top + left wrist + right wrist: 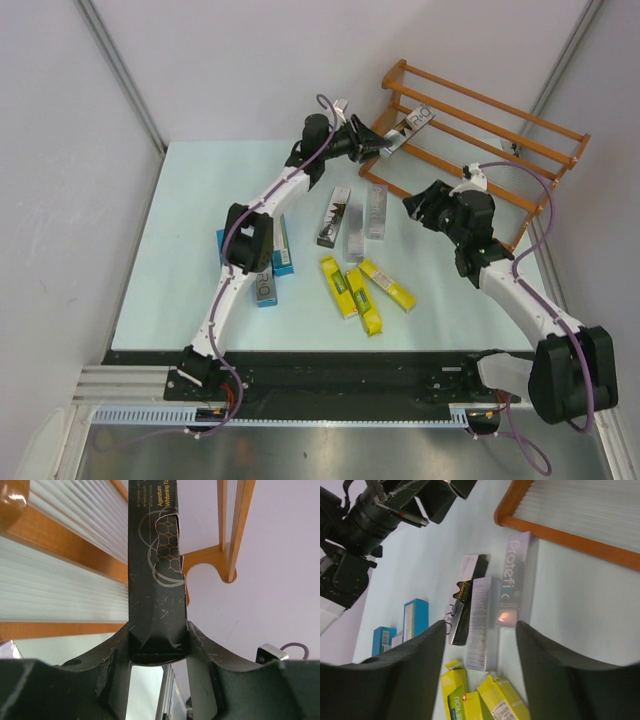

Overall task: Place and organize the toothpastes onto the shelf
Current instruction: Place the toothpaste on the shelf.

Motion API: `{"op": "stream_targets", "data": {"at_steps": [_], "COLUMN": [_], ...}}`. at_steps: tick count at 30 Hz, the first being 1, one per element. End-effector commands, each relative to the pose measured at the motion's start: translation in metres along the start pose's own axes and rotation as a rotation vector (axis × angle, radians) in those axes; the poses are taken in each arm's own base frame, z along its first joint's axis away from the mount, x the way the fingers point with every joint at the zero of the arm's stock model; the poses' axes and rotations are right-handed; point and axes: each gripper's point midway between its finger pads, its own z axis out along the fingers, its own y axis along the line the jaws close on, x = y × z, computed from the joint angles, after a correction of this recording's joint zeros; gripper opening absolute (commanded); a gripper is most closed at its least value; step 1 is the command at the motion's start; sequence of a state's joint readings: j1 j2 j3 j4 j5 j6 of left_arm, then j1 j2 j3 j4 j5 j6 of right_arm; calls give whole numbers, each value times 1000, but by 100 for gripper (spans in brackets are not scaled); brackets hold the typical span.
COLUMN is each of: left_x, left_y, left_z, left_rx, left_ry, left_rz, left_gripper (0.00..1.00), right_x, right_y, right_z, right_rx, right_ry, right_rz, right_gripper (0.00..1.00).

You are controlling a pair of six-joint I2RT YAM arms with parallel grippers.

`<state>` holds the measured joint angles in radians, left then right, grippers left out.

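at shelf [50, 629]: left gripper [159, 640] clamps dark carton [157, 580] end; likely light, crushable card, hold narrow sides. right gripper [480, 630] parted, empty.

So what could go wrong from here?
The left gripper pinches the carton only at one end, so it may swing or slip against the shelf rails. The right gripper, open near three close-packed cartons, could knock a neighbour when it grabs one.
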<state>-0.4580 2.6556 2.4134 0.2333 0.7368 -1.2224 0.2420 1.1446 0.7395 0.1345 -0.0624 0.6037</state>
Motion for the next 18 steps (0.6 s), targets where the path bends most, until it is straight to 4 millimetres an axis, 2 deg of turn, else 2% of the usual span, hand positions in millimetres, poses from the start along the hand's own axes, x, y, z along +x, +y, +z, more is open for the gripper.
{"op": "stream_targets", "data": {"at_steps": [1,5,10,14,15,18], "left_x": [-25,-28,-43,-49,-50,-51], "left_y": [-34,-29,-26,-21,-21,-16], "left_z": [1,3,2,2,2,3], "left_rx": [102,98,92,85,85,80], "left_ry": [-89,-119,-188,-219,-223,-233], "left_rz": [44,19,-3,-21,-20,-24], "left_gripper": [46,43,44,45,46,50], "right_x": [-41,-42,-57,-61,-56,-59], "right_y": [52,53,62,61,57,62], "right_z": [17,43,60,75,83,98], "right_rx": [-223,-240,-245,-216,-205,-219], "right_ry": [-90,-95,-142,-168,-156,-151], "right_rz": [-32,-24,-39,-59,-59,-77], "right_gripper": [57,52,42,26,20,14]}}
